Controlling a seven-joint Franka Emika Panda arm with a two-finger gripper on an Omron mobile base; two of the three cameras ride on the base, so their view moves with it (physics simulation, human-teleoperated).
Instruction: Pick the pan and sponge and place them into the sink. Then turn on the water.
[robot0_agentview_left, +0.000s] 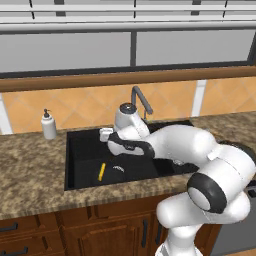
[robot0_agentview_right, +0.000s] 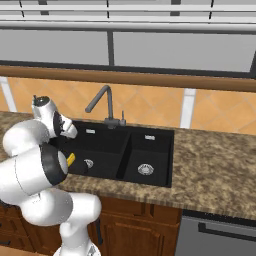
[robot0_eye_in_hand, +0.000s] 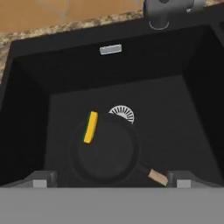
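Sink (robot0_eye_in_hand: 26, 109): you have the black wide basin directly below the hand (robot0_eye_in_hand: 111, 179).
Pan (robot0_eye_in_hand: 105, 151): flat on that basin's floor, partly covering the round silver drain (robot0_eye_in_hand: 122, 113); handle end pointing toward the right fingertip.
Sponge (robot0_eye_in_hand: 90, 127): on edge, yellow face showing, leaning at the pan's left rim.
Hand: fingertips spread wide apart, holding nothing, above the pan.
Faucet (robot0_agentview_right: 100, 102): grey, at the basin's back edge.
Soap dispenser (robot0_agentview_left: 48, 125): white, on the surface left of the sink.

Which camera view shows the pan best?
The hand view: the pan lies whole on the sink floor, sponge at its rim. The left base view shows it faintly; in the right, the arm hides it.
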